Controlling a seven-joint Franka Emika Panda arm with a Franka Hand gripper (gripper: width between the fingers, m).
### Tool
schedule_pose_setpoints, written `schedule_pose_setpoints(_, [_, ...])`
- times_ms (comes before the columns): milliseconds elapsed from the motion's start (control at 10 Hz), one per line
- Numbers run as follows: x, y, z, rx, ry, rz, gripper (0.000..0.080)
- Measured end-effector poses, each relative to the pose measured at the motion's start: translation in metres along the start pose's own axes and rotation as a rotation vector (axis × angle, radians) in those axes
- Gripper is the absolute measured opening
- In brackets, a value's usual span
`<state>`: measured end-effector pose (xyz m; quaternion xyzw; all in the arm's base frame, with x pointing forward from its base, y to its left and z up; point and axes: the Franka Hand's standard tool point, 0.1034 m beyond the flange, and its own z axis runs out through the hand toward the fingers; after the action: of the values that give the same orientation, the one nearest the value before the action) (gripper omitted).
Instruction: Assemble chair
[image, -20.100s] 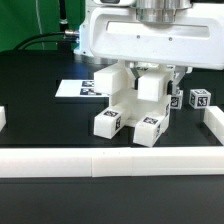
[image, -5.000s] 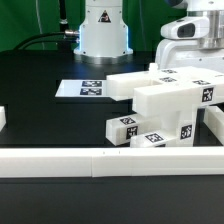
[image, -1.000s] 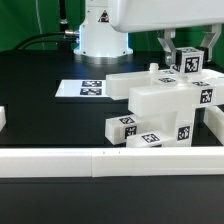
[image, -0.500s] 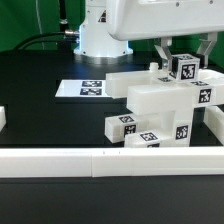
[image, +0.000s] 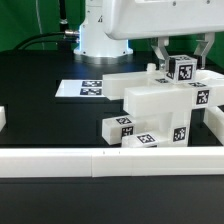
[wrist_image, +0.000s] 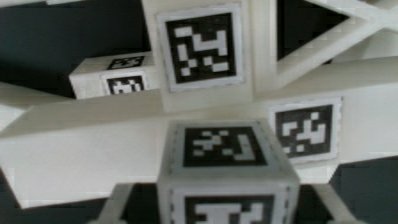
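Exterior view, gripper: The gripper (image: 182, 58) hangs at the exterior view's upper right. Its grey fingers (image: 162, 50) are closed either side of a short white post (image: 182, 69).
Exterior view, chair: The chair (image: 155, 100) is a blocky, glossy white assembly standing on the black table (image: 45, 125), toward the exterior view's right. The held post sits just over its top edge; I cannot tell whether they touch.
Exterior view, front: Two small tagged ends of the chair's own bars lie low on its near side.
Exterior view, surroundings: The marker board (image: 85, 88) lies flat behind the chair. White border rails (image: 110, 160) run along the front. The robot base (image: 100, 35) stands at the back.
Wrist view, only here: A close look down the post (wrist_image: 222, 150) shows one tag on its face and another on its end, with white chair frames (wrist_image: 71, 105) crossing behind. Which frame is which is hard to make out.
Markings: Every tag is a square black-and-white pattern.
Change: Half a second ago the chair stood slightly further toward the exterior view's right. One second ago the post was higher.
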<state>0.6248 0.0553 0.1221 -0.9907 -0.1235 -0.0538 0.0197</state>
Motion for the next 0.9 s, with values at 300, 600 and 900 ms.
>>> schedule_pose_setpoints(300, [0.0,0.0,0.0,0.0,0.0,0.008,0.0284])
schedule_pose_setpoints(600, [0.0003,0.0019,0.0002,-0.003,0.013,0.159,0.0284])
schedule_pose_setpoints(900, [-0.0003,0.0051,0.0004,0.003,0.029,0.424,0.0284])
